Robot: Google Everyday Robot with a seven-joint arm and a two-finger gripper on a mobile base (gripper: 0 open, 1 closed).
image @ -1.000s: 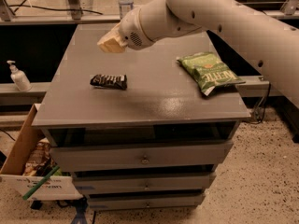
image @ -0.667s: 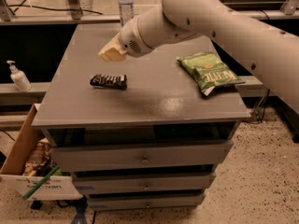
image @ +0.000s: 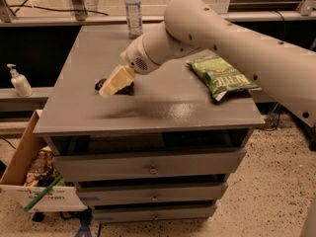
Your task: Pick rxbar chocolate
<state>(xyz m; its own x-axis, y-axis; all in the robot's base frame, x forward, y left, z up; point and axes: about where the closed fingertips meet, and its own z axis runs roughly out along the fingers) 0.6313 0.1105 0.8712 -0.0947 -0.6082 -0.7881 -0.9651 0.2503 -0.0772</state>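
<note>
At centre left of the worktop (image: 163, 107) the rxbar chocolate (image: 100, 85) lies flat, mostly covered by the gripper (image: 116, 81) over it, with only its dark ends showing. I cannot tell whether the gripper is spread or closed, but it is not touching the wrapper. An off-centre descent could skid the thin, slick bar aside. The chip bag (image: 222, 76) lies well apart at right.

rxbar chocolate (image: 100, 85) mostly behind tool (image: 108, 88)
</note>
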